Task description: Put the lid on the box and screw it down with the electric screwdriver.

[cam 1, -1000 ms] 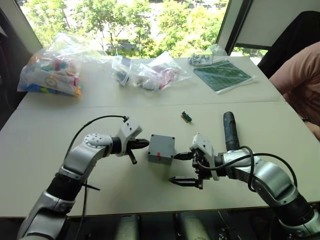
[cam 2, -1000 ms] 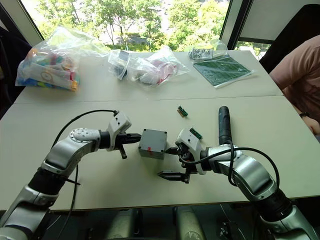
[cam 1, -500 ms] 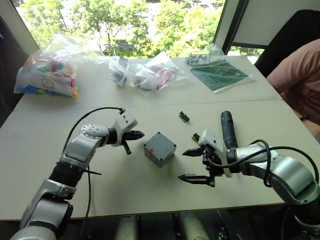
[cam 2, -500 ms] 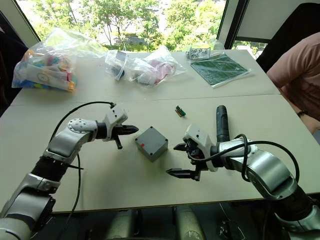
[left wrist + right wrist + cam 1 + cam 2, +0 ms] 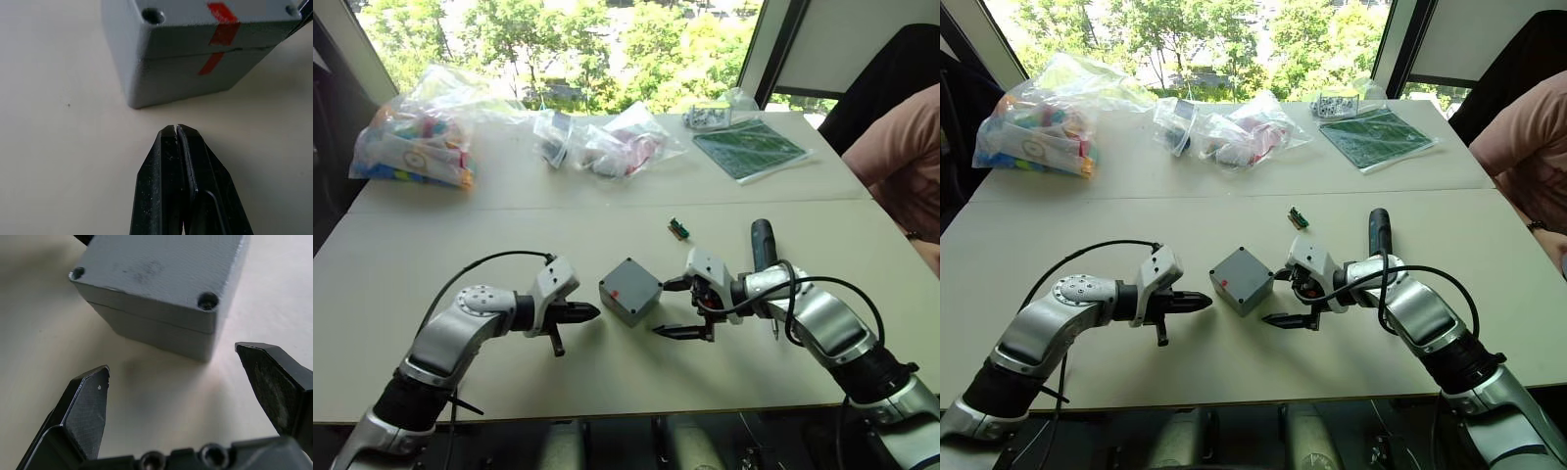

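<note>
Grey lid seated on box, bare table around.

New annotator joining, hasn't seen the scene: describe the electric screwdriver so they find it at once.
On the near half of the table, look just past the right gripper. The electric screwdriver lies flat there, a black pen-shaped cylinder. Its nearest neighbours are a grey box and a tiny green part.

Box, lid on: turned corner-on between my arms, shifted off its earlier square set. My left gripper: backed off the box's side, dropped nearer me, fingers together. My right gripper: fingers spread, closer in beside the box
</note>
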### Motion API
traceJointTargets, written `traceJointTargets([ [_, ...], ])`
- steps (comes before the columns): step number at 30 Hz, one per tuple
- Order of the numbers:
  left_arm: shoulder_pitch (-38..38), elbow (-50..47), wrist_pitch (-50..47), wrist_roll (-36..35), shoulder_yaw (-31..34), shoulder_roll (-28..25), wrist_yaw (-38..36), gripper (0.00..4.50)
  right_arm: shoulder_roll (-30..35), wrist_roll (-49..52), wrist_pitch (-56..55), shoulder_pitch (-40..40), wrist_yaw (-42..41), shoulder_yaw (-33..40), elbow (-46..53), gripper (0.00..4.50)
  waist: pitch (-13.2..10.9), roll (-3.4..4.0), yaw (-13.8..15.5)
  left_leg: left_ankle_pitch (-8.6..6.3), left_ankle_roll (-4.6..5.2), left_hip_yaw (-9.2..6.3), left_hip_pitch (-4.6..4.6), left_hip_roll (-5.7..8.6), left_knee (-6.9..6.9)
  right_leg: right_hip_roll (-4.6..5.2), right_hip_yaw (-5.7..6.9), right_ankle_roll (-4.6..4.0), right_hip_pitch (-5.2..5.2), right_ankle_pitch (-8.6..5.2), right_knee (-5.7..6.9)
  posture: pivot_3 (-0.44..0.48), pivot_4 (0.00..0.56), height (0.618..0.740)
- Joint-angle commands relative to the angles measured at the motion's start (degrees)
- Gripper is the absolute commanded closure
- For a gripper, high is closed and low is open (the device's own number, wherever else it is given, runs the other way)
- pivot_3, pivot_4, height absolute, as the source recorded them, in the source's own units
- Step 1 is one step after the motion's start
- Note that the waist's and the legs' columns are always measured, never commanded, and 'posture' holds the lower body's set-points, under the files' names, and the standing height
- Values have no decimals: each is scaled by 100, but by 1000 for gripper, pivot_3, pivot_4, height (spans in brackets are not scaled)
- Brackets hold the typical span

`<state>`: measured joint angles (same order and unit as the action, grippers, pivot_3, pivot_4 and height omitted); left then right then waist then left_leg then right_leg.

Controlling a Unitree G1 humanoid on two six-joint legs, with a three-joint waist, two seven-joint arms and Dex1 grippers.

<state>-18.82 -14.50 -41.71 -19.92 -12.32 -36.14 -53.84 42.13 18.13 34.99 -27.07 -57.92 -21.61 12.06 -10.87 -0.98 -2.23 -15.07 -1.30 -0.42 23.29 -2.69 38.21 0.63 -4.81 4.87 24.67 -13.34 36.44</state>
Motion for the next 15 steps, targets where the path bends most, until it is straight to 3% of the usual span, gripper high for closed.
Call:
traceJointTargets([
  [1,-306,298,266,169,-37,145,114,4500,94,149,207,76,-191,128,480,51,0,1,-12,0,0,0,0,0,0,0,0,-1,0,1,0,0,150,740],
  [8,-795,995,650,385,-47,453,122,4500,89,221,595,491,73,319,1071,51,0,0,-22,0,0,-6,0,0,-3,-3,3,-1,1,1,2,0,150,740],
  [15,-732,822,536,274,-31,330,-160,4500,115,38,518,558,340,517,908,51,0,0,-23,0,0,-6,-2,0,-3,-4,3,-2,1,1,6,0,150,740],
])
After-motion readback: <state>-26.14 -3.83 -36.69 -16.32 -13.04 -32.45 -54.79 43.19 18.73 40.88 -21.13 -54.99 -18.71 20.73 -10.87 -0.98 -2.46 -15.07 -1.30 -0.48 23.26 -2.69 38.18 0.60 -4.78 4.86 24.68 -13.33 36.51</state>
